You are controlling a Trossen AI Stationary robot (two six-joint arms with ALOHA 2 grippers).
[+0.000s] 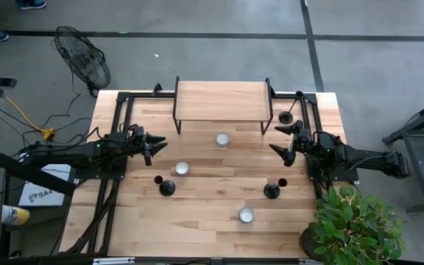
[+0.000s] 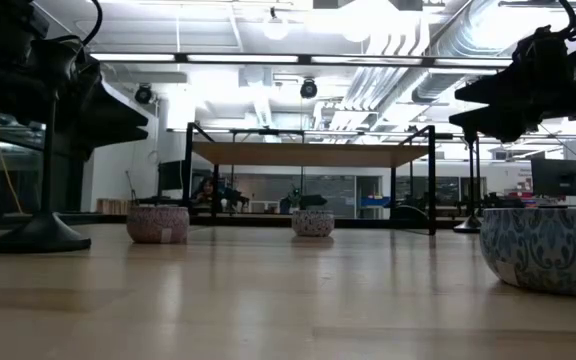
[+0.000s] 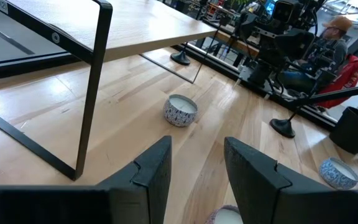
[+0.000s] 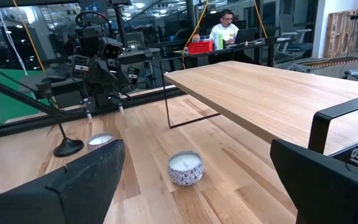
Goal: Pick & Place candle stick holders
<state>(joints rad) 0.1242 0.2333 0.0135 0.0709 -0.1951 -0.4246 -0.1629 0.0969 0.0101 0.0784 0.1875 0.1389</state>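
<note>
Nothing appears placed yet, as far as the frames show: all three candle stick holders stand on the table [image 1: 197,235], none in a gripper and none on the wooden riser shelf [image 1: 222,101] at the far side. One candle stick holder [image 1: 166,187] stands left of centre toward the near edge, a second candle stick holder [image 1: 272,191] right of centre at about the same depth, and the third candle stick holder [image 1: 286,116] at the far right, just beside the shelf's right leg. Three small patterned candle bowls sit among them: one bowl [image 1: 222,140] just in front of the shelf, one bowl [image 1: 182,168] left of centre, one bowl [image 1: 246,214] near the front edge. The left gripper [image 1: 155,146] hovers over the left-middle of the table, fingers [image 3: 152,174] apart with a narrow gap, holding nothing. The right gripper [image 1: 285,141] hovers at the right side, between the far-right holder and the nearer right one, jaws spread wide and empty. Judgement: the task looks unstarted; every pick remains.
</note>
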